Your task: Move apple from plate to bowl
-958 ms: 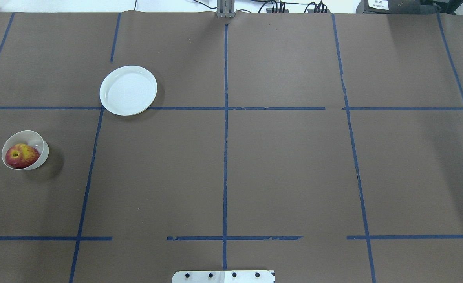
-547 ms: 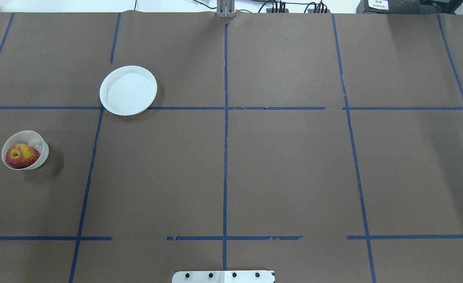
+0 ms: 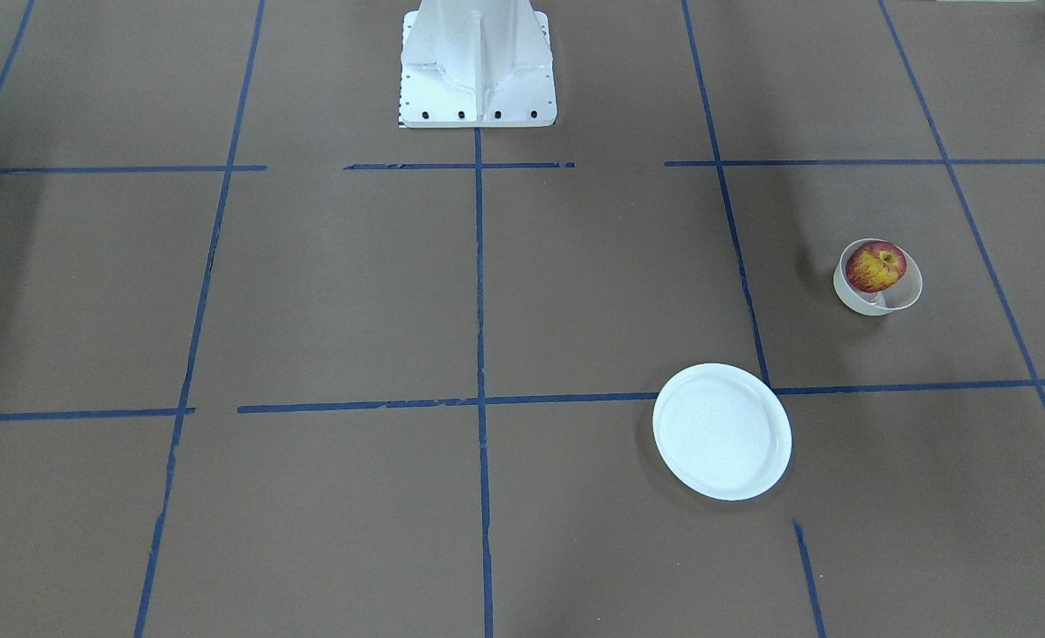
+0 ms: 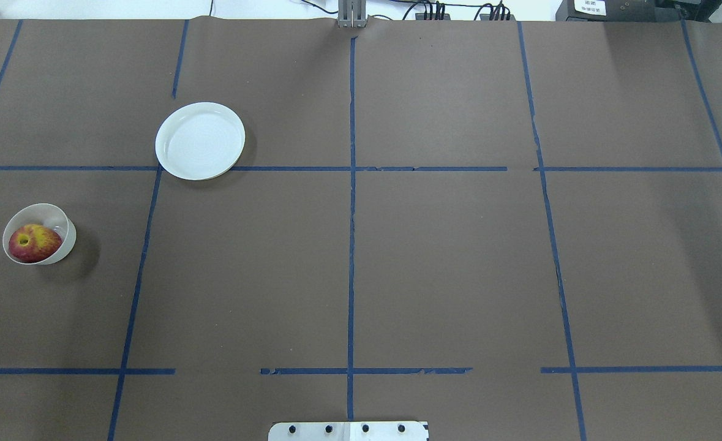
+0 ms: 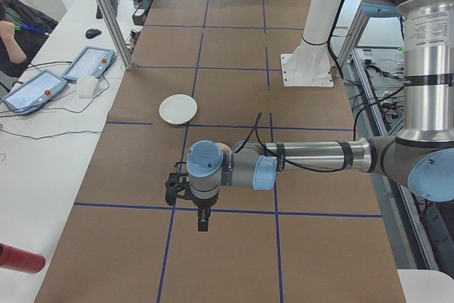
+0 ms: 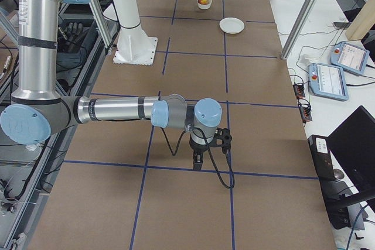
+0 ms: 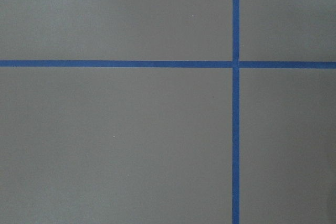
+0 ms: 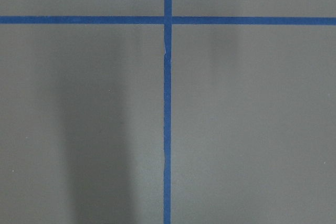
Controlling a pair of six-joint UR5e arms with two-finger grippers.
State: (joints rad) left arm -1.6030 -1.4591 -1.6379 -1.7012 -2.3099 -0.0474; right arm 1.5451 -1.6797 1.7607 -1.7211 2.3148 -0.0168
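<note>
The red and yellow apple (image 4: 32, 242) lies inside the small deep white bowl (image 4: 60, 245) at the table's left side; it also shows in the front-facing view (image 3: 875, 267), in the bowl (image 3: 903, 294). The flat white plate (image 4: 200, 141) stands bare farther back and to the right of the bowl, but nearer and to the left of it in the front-facing view (image 3: 721, 431). My left gripper (image 5: 202, 219) shows only in the exterior left view, hanging over the brown cover. My right gripper (image 6: 197, 161) shows only in the exterior right view. I cannot tell whether either is open or shut.
The table is covered in brown paper with a blue tape grid (image 4: 351, 245). The robot's white base (image 3: 476, 66) stands at the near middle edge. Both wrist views show only brown paper and tape lines. Tablets (image 5: 89, 64) lie on the side bench.
</note>
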